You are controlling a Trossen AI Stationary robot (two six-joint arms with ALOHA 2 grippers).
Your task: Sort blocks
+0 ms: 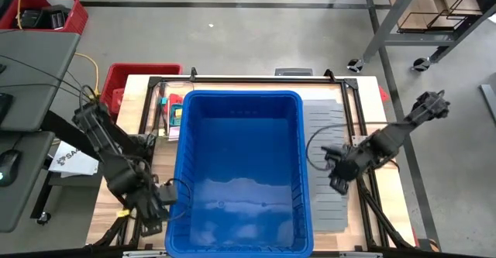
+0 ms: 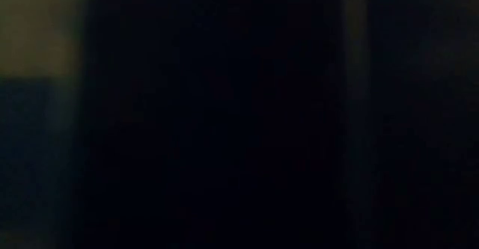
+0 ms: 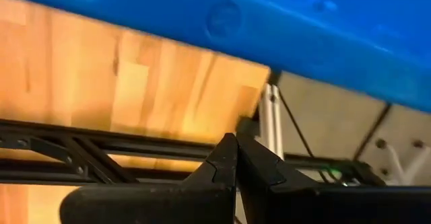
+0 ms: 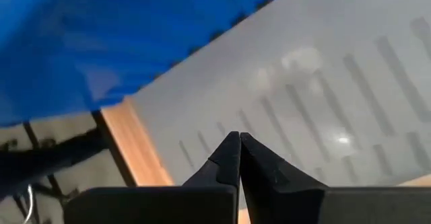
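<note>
Both the left gripper (image 1: pixel 155 209) and right gripper (image 1: pixel 339 182) are pinched closed and empty beside the blue bin (image 1: pixel 183 173), while the few visible blocks (image 1: pixel 175 112), likely light, hard and slippery, suit a fingertip pinch across opposite faces.

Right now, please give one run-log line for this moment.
left gripper: shut, beside blue bin | right gripper: shut, over grey slotted panel | blocks: none held

My low view is showing only darkness; the blue bin (image 1: pixel 240 173) is running off the high view's bottom edge; beside its left side are the blocks (image 1: pixel 175 111), too small to count.
</note>
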